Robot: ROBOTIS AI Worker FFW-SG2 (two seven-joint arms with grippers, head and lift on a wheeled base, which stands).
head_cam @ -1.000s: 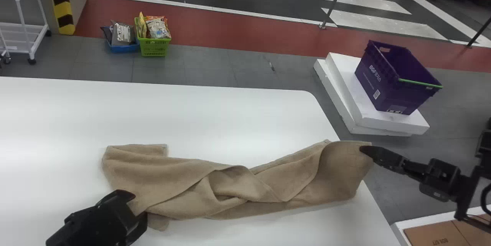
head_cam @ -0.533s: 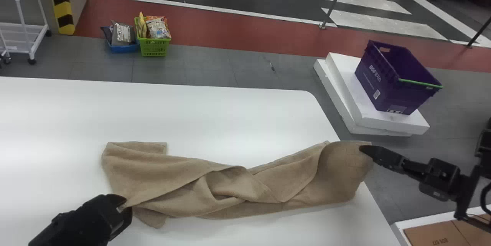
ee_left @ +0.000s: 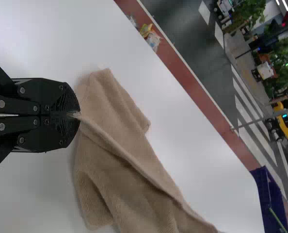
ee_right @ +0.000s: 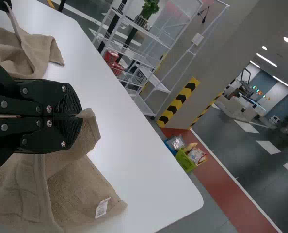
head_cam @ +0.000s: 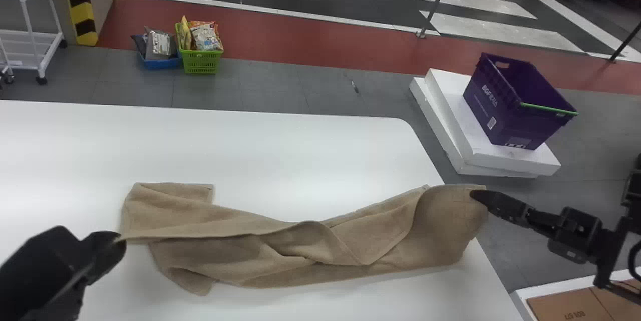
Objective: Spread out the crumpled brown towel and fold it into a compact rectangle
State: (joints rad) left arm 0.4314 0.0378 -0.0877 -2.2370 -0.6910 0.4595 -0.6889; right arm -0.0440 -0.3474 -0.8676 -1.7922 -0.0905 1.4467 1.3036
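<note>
The brown towel [head_cam: 300,246] lies twisted lengthwise across the table [head_cam: 280,150], its right end at the table's right edge. At the lower left, my left gripper [head_cam: 117,241] is shut on the towel's left part, pulling a taut ridge. In the left wrist view, the left gripper [ee_left: 77,115] pinches a raised fold of the towel [ee_left: 129,170]. My right gripper [head_cam: 475,195] is shut on the towel's far right corner. Seen from the right wrist, the right gripper [ee_right: 80,115] pinches the towel [ee_right: 81,189], whose white label shows below the fingers.
A purple crate [head_cam: 516,100] stands on white slabs [head_cam: 450,135] on the floor beyond the table's right edge. Green [head_cam: 201,60] and blue [head_cam: 163,62] baskets sit on the floor behind. At the lower right is a brown box [head_cam: 571,306].
My left gripper has moved left and then also upward in the head view, drawing the towel's pinched fold along and straightening it. My right gripper has stayed almost still.
</note>
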